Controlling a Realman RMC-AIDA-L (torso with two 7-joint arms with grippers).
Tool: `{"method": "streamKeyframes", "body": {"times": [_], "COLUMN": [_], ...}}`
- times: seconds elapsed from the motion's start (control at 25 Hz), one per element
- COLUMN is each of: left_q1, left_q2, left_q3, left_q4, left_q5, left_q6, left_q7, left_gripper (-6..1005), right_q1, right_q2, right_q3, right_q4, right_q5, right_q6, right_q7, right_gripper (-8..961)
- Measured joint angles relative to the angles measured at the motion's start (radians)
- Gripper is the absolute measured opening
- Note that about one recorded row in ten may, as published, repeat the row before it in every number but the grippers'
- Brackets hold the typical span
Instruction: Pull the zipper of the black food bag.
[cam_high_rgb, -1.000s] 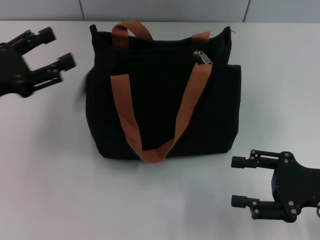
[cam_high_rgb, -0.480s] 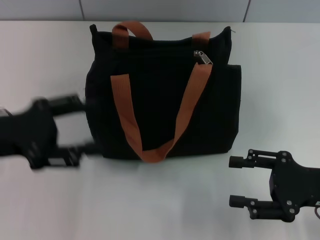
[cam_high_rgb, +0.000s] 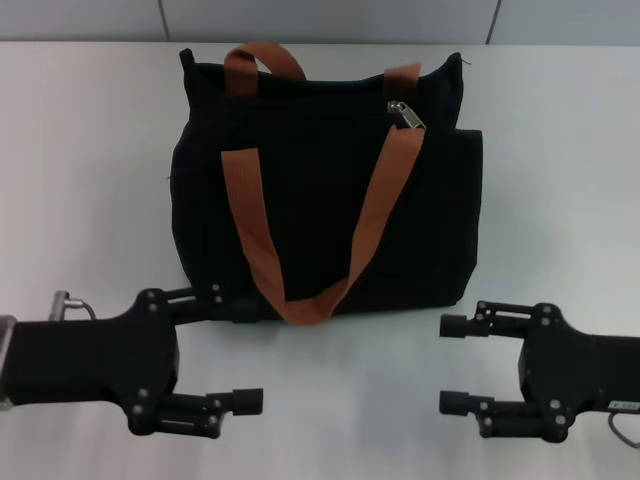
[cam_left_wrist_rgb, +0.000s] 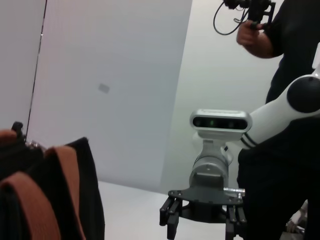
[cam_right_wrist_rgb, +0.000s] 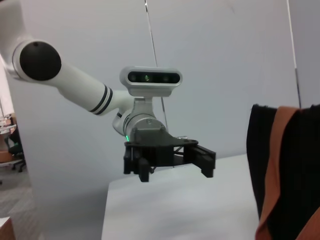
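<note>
The black food bag (cam_high_rgb: 320, 190) stands in the middle of the table with two rust-brown handles; one loop hangs down its front. The zipper (cam_high_rgb: 405, 113), a small silver pull tab, sits on the top edge towards the bag's right end. My left gripper (cam_high_rgb: 252, 350) is open and empty in front of the bag's lower left corner, its upper finger at the bag's base. My right gripper (cam_high_rgb: 443, 364) is open and empty in front of the lower right corner. The bag also shows in the left wrist view (cam_left_wrist_rgb: 82, 195) and the right wrist view (cam_right_wrist_rgb: 295, 165).
The white table (cam_high_rgb: 90, 180) ends at a grey wall behind the bag. The left wrist view shows my right gripper (cam_left_wrist_rgb: 201, 222) and a person in black (cam_left_wrist_rgb: 285, 110) holding a device. The right wrist view shows my left gripper (cam_right_wrist_rgb: 171, 167).
My left gripper has swung from the far left beside the bag's top down to the front of the bag's lower left corner. My right gripper has shifted slightly left.
</note>
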Motion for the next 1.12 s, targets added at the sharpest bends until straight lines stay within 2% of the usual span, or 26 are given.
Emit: {"method": "streamKeyframes", "body": {"times": [0.28, 1.12], "left_q1": [0.000, -0.007], "left_q2": [-0.009, -0.010], "left_q3": [0.007, 0.013], "left_q4": [-0.017, -0.018], "left_q5": [0.030, 0.036], "left_q6": [-0.068, -0.072], "left_q7": [0.028, 0.023], "left_gripper": [834, 833], "right_q1": [0.009, 0.016], "right_q2": [0.012, 0.011], "right_q3": [0.000, 0.008], "right_q4": [0.013, 0.011], "right_q5": [-0.026, -0.027], "right_q6": [0.029, 0.031], "right_q7": [-0.003, -0.005], "right_gripper": [715, 715]}}
